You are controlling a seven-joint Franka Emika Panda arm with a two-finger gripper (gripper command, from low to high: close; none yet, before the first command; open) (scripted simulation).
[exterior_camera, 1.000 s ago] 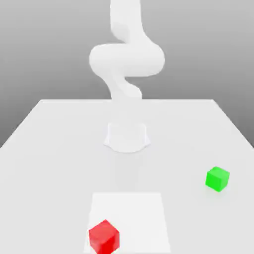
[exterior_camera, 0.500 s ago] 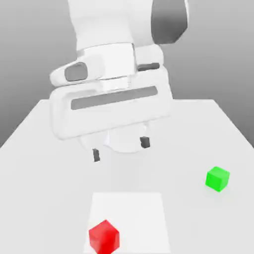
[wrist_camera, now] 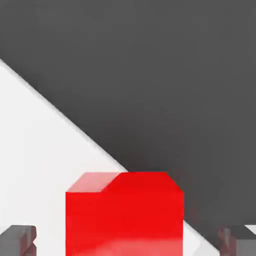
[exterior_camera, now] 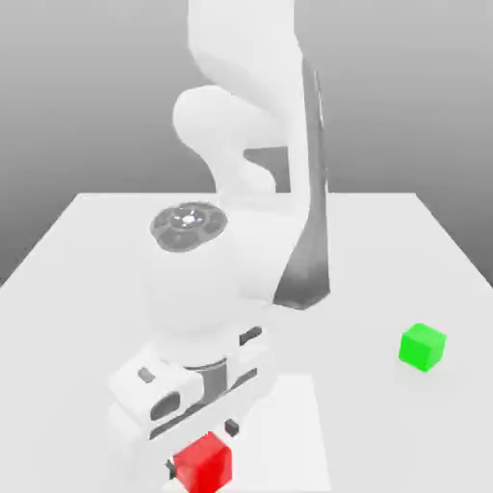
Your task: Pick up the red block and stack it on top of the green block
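Arm bent low over the table's [exterior_camera: 87, 289] near edge, gripper [exterior_camera: 201, 449] spread wide with fingers [wrist_camera: 18, 239] either side of the red block [exterior_camera: 203, 463], not touching; green block [exterior_camera: 423, 347] well apart toward the exterior view's right.

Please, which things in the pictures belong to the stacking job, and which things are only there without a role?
Belong to the job:
- red block
- green block
- gripper, open, one finger on each side of the red block

Only there:
- table
- paler square patch on the table, under the red block
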